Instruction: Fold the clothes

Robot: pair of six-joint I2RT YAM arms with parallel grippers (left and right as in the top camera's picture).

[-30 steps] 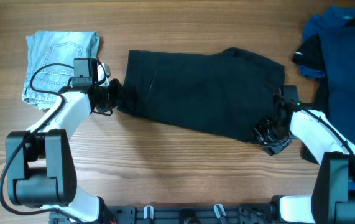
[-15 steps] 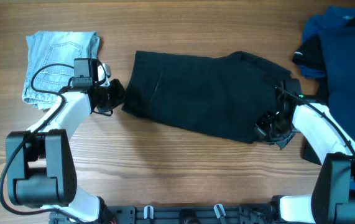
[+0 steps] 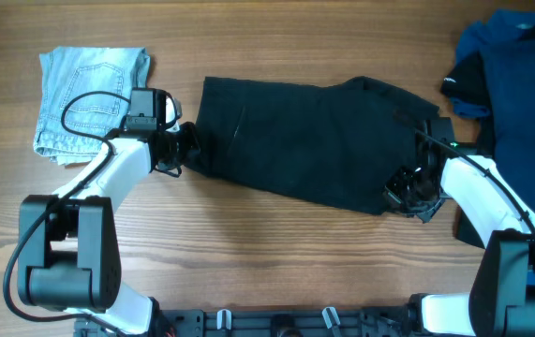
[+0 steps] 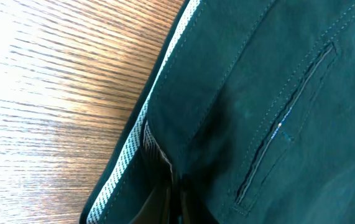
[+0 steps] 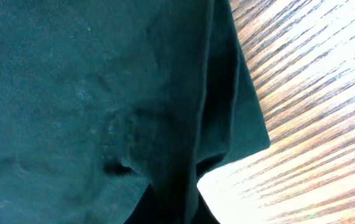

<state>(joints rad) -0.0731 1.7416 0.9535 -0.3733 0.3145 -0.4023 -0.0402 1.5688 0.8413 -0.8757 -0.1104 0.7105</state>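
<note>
The black shorts [image 3: 314, 140] lie spread flat across the middle of the table. My left gripper [image 3: 189, 150] is at their left edge, shut on the fabric. In the left wrist view the gripper [image 4: 176, 202] pinches the hem beside the white dotted lining [image 4: 133, 143], with a welt pocket [image 4: 286, 127] to the right. My right gripper [image 3: 406, 192] is at the shorts' lower right corner. In the right wrist view this gripper [image 5: 177, 199] is shut on a fold of the black cloth [image 5: 90, 81].
A folded light-blue denim piece [image 3: 89, 98] sits at the back left, just behind my left arm. A heap of royal-blue and black garments [image 3: 515, 84] fills the back right corner. Bare wood [image 3: 267, 253] runs along the front.
The shorts slid slightly to the right. My right gripper shut on their corner. My left gripper moved right onto the left edge and closed on it.
</note>
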